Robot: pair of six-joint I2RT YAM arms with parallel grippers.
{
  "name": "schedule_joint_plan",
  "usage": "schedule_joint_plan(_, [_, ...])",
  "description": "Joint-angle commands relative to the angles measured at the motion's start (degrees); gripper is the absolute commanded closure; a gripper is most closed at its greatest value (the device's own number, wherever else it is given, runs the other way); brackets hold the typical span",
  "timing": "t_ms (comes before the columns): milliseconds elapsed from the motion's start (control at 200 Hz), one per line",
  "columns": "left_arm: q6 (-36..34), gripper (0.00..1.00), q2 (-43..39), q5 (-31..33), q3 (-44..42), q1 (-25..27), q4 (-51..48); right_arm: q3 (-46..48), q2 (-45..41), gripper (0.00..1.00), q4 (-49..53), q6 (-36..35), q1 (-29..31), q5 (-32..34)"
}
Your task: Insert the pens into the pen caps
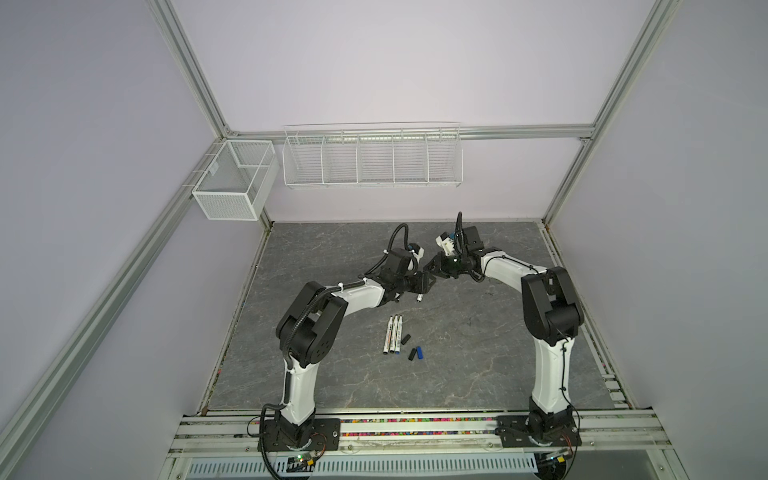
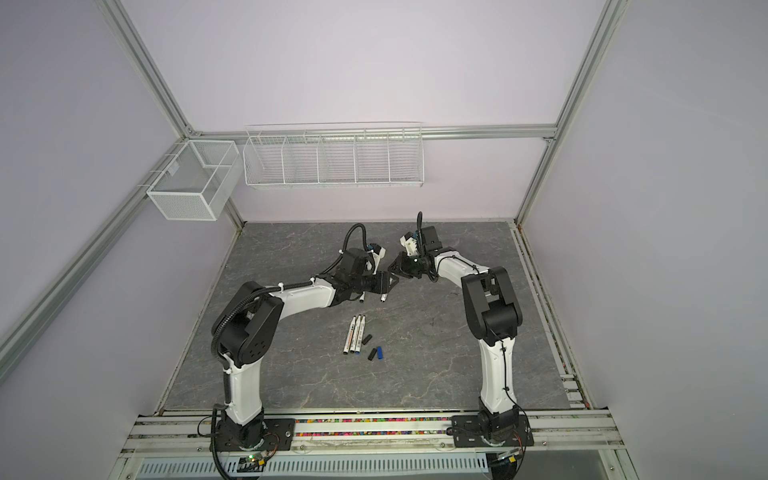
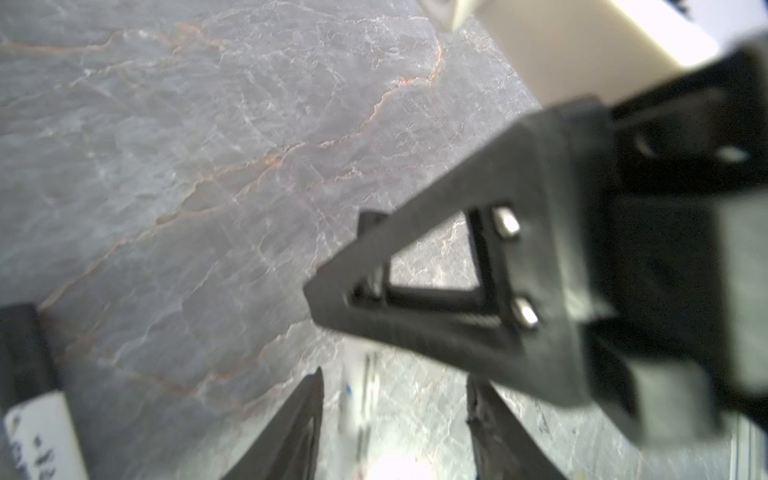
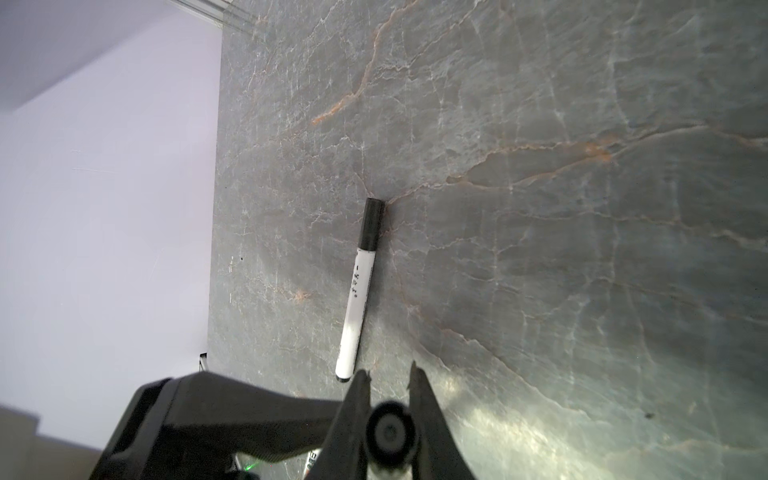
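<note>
Beyond the row of loose pens [image 1: 393,334], the right end effector [image 4: 389,370] is clamping the pen cap [image 4: 390,432] while the left end effector [image 3: 395,374] is standing with jaws apart around the pen [image 1: 419,296]. If the pen cap is seating only partway, the pen is risking a drop.

A robotics lab test cell: an aluminium frame [image 1: 198,83] boxes in plain lilac walls [image 1: 395,62]. Two arms [image 1: 307,324] are bolted to a rail [image 1: 415,415] along the bottom of both top views, with bare circuit boards [image 1: 305,459] and loose cables [image 1: 266,419] at their bases. Wire baskets [image 1: 372,158] hang at upper left.
</note>
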State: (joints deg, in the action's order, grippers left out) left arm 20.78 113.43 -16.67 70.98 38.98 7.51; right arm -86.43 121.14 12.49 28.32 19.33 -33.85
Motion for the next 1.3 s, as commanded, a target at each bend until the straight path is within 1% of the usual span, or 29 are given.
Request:
schedule_joint_plan(0, [0.06, 0.42, -4.99, 2.51, -3.35, -0.81, 1.59, -2.51, 2.63, 0.80, 0.42, 0.40, 0.26, 0.92])
schedule_joint_plan(115, [-0.01, 0.41, -11.00, 7.83, -9.32, -1.71, 0.62, -4.02, 5.16, 0.78, 0.47, 0.42, 0.31, 2.01])
schedule_joint_plan(195, [-1.09, 0.41, -15.17, 12.97, -12.57, -1.71, -3.86, -6.00, 7.46, 0.77, 1.03, 0.33, 0.34, 2.23])
schedule_joint_plan(310, [-1.23, 0.40, -20.49, 17.56, -17.92, -1.72, -9.02, -8.73, 10.36, 0.73, 1.21, 0.82, 0.53, 2.29])
schedule_joint_plan(420, [-0.67, 0.40, -25.44, 19.45, -23.64, -1.72, -11.42, -10.57, 12.00, 0.61, 1.70, 0.95, 0.92, 2.63])
schedule_joint_plan(535, [0.47, 0.40, -29.18, 20.78, -28.40, -1.72, -12.96, -9.94, 11.67, 0.57, 0.96, 1.44, 1.07, 2.61])
schedule_joint_plan(640, [0.39, 0.40, -31.51, 20.76, -30.56, -1.58, -14.81, -7.67, 9.90, 0.54, -0.98, 1.84, 1.23, 2.73])
schedule_joint_plan(795, [-0.96, 0.40, -33.24, 19.65, -31.30, -0.54, -18.69, -3.60, 5.51, 0.53, -2.89, 1.55, 1.32, 3.39])
schedule_joint_plan(950, [-1.57, 0.41, -32.66, 19.13, -31.63, 2.09, -20.43, 0.39, 0.75, 0.53, -2.83, 0.06, 1.43, 3.50])
schedule_joint_plan(1065, [-0.25, 0.44, -31.44, 19.34, -31.50, 2.33, -20.43, 3.08, -2.04, 0.53, -2.12, -0.79, 1.65, 3.52])
schedule_joint_plan(1295, [-0.79, 0.53, -28.18, 19.33, -29.44, 2.74, -21.42, 8.23, -6.19, 0.53, -2.27, -1.57, 1.75, 3.70])
